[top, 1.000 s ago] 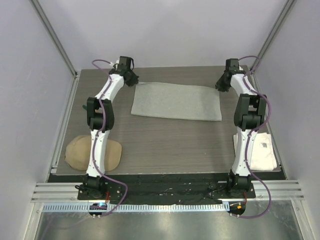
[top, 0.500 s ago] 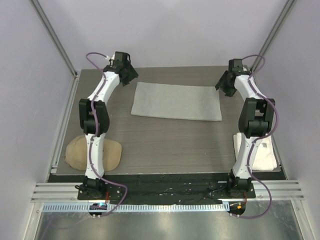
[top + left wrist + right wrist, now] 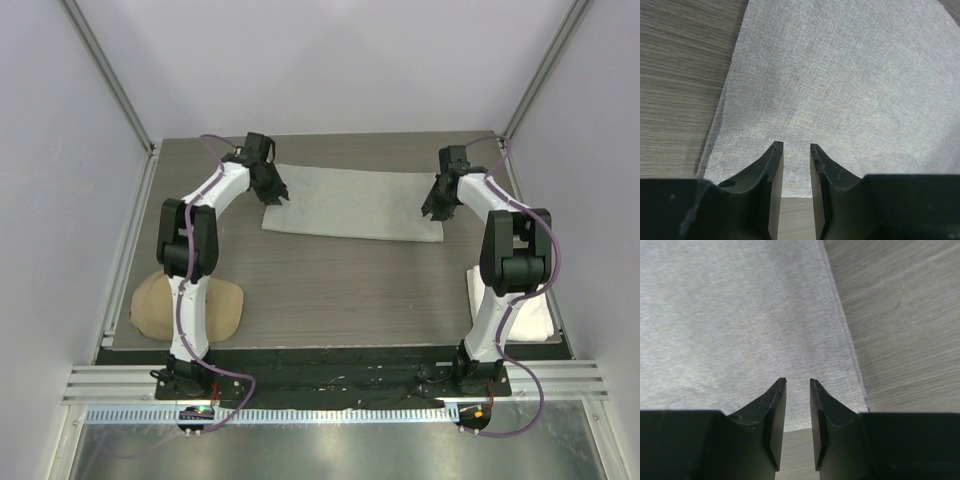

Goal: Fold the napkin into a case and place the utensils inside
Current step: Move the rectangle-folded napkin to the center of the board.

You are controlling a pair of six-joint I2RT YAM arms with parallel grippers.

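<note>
Your grey wood-grain table (image 3: 340,290) carries the napkin (image 3: 350,203) flat toward its far side, a wide rectangle lying between your two arms. The tan cap (image 3: 150,305) sits at the near left. The white towel (image 3: 535,318) lies at the near right, partly behind the arm. Your left gripper (image 3: 796,147) hangs over the napkin's near-left corner and your right gripper (image 3: 797,382) over its near-right corner. Both stand only a narrow slit apart, with nothing between the jaws.
</note>
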